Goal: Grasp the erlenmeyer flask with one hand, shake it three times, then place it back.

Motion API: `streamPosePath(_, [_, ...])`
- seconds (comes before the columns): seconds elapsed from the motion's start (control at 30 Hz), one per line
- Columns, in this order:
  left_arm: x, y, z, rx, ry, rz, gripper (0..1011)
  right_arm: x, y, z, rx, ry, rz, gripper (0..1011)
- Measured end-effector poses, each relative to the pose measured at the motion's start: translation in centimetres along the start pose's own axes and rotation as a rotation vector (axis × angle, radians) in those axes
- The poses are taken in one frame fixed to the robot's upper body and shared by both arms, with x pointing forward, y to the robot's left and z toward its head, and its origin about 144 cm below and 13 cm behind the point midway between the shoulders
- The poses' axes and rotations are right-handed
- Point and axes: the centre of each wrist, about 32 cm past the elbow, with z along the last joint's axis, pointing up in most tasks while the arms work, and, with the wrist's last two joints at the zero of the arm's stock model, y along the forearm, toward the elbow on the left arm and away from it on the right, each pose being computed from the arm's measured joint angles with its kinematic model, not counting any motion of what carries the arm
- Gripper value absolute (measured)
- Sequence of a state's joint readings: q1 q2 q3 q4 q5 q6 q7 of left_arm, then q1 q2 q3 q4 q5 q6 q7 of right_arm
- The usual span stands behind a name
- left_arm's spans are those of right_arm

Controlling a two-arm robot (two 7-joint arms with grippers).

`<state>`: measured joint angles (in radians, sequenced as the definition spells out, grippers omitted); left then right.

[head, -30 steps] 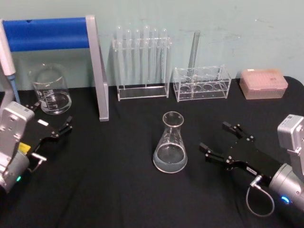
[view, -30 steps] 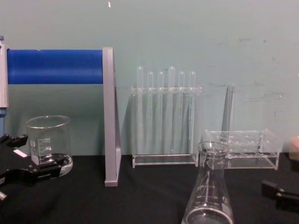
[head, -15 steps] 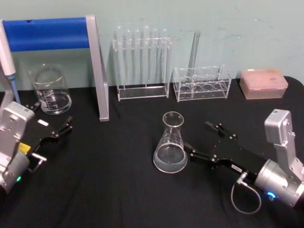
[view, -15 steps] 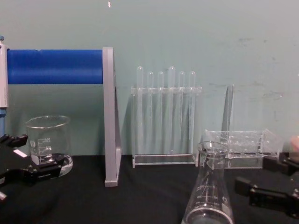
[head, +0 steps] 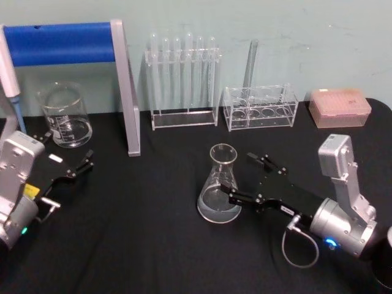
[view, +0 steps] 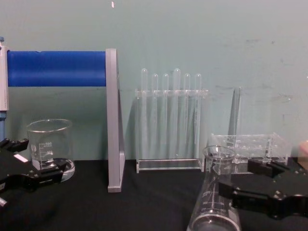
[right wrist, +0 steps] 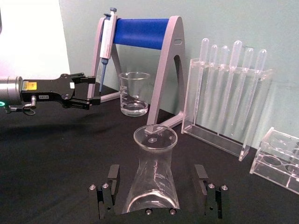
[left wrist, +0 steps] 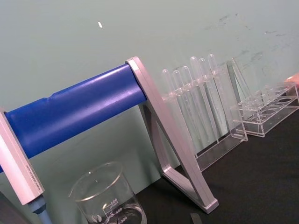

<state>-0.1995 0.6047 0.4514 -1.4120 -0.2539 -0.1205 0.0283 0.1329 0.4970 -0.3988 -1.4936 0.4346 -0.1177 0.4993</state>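
The erlenmeyer flask [head: 220,184] stands upright on the black table, near its middle, and holds some clear liquid. My right gripper [head: 241,176] has reached in from the right and is open. In the right wrist view its black fingers [right wrist: 112,176] reach just short of the flask [right wrist: 154,140], with a gap on each side. In the chest view the flask [view: 213,202] is at the bottom right with the right gripper [view: 240,179] beside it. My left gripper [head: 67,150] rests open at the far left, near the beaker.
A glass beaker [head: 64,116] stands at the back left under a blue-barred pipette stand [head: 61,43]. A rack of test tubes [head: 182,79], a second clear rack [head: 260,107] and a pink tip box [head: 340,107] line the back wall.
My right gripper has moved left across the table, from clear of the flask to just short of it. The flask and the left arm have not moved.
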Motion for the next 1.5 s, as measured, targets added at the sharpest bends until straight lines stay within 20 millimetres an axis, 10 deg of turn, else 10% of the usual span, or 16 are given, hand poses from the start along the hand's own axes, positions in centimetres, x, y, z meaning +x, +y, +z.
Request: streamPosePath(1.5, [0.0, 0.0, 0.0, 0.000, 0.000, 0.000, 1001, 0.2, 3.9, -0.3, 0.013, 0.007, -0.008, 1003])
